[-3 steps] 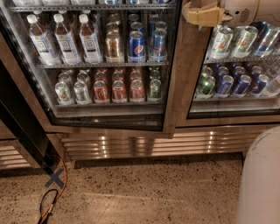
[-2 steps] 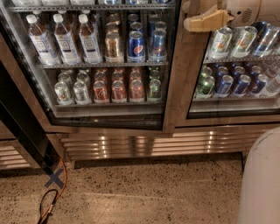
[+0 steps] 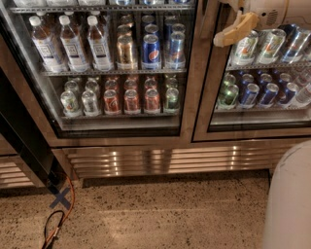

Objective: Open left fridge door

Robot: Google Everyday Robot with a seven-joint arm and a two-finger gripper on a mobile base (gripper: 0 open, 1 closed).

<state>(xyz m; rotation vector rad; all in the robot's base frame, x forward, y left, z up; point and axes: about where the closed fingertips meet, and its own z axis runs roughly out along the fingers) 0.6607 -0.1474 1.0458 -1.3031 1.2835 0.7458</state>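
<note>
The left fridge door (image 3: 193,87) fills the upper left of the camera view: a glass pane in a wide bronze-steel frame, with bottles and cans on shelves behind it. I cannot tell whether it stands slightly ajar. My gripper (image 3: 232,31), tan at its tip on a white arm (image 3: 272,12), hangs at the top right. It is in front of the seam between this door and the right glass door (image 3: 262,73), at the upper shelf's height.
A ribbed steel grille (image 3: 165,160) runs below both doors. A dark slanted panel (image 3: 24,136) juts out at the left. An orange cable (image 3: 70,204) and a blue tape cross (image 3: 60,197) lie on the speckled floor. My white body (image 3: 291,204) fills the bottom right.
My gripper has opened wider in front of the seam between the doors. The left door looks slightly more shut.
</note>
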